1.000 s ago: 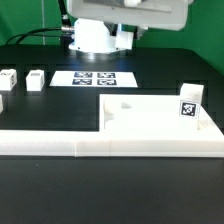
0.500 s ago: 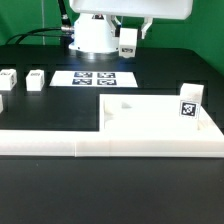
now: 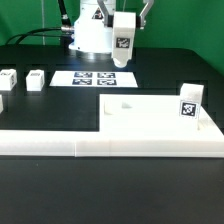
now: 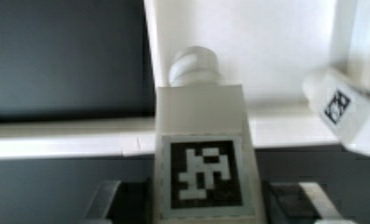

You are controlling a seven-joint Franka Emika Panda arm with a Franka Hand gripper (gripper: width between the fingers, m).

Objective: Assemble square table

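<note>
Finds the gripper [image 3: 123,22] raised high at the far side, above the marker board [image 3: 95,78], jaws pressed shut against the sides of a held leg [image 3: 123,45] hanging tag-forward. From the wrist, shows that leg's tag close up, its rounded peg end [image 4: 194,68], and dark fingers [image 4: 114,198] cut off by the frame. From both views, shows the tabletop [image 3: 150,118] lying right, behind the low wall [image 3: 60,146], a second leg [image 3: 188,103] upright at its right edge, and, only from outside, loose legs [image 3: 35,80] far left, one cropped.

Robotics lab: black table [image 3: 110,190], marker board [image 3: 95,77]
</note>
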